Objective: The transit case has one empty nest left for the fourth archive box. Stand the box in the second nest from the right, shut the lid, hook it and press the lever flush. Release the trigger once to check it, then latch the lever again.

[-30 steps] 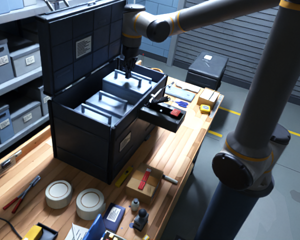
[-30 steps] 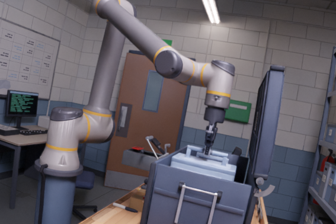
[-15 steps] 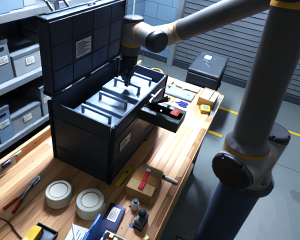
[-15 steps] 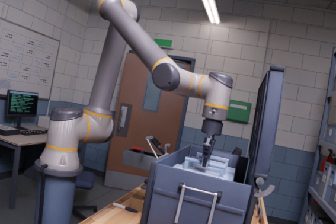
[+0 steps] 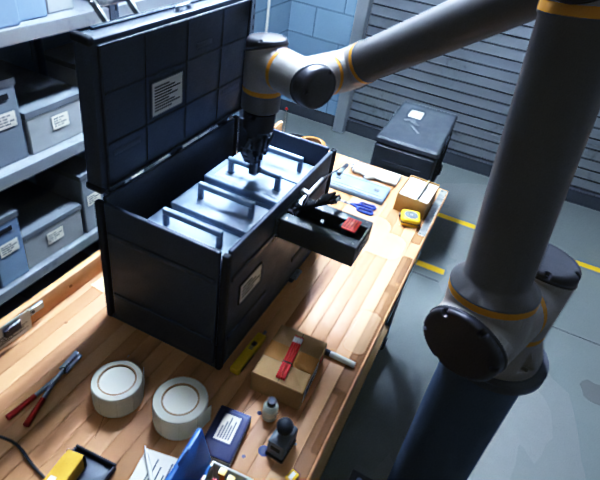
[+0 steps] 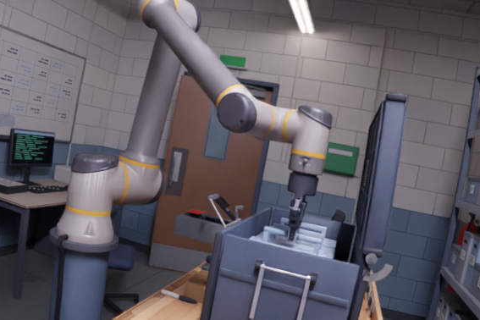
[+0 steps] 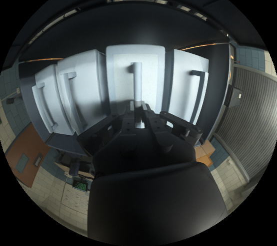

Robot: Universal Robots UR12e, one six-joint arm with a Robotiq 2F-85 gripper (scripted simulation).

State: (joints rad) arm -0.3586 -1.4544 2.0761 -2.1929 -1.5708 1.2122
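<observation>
The fourth archive box (image 5: 249, 181) (image 7: 135, 77) is pale grey-blue with a bar handle on top. I hold it by that handle in my closed gripper (image 5: 253, 166) (image 6: 292, 235) (image 7: 138, 116). The box stands in the second nest from the right of the dark transit case (image 5: 207, 227) (image 6: 280, 271), level with the three boxes beside it. The case lid (image 5: 161, 88) (image 6: 379, 177) stands upright and open behind. The latch lever assembly (image 5: 325, 230) with its red trigger (image 5: 351, 225) sticks out from the case's front.
A wooden workbench (image 5: 187, 361) carries the case, two tape rolls (image 5: 148, 395), a small cardboard box (image 5: 289, 367), pliers (image 5: 42, 387) and scissors (image 5: 363, 207). Shelves of grey boxes (image 5: 21, 170) line the left. A dark crate (image 5: 414, 139) stands on the floor.
</observation>
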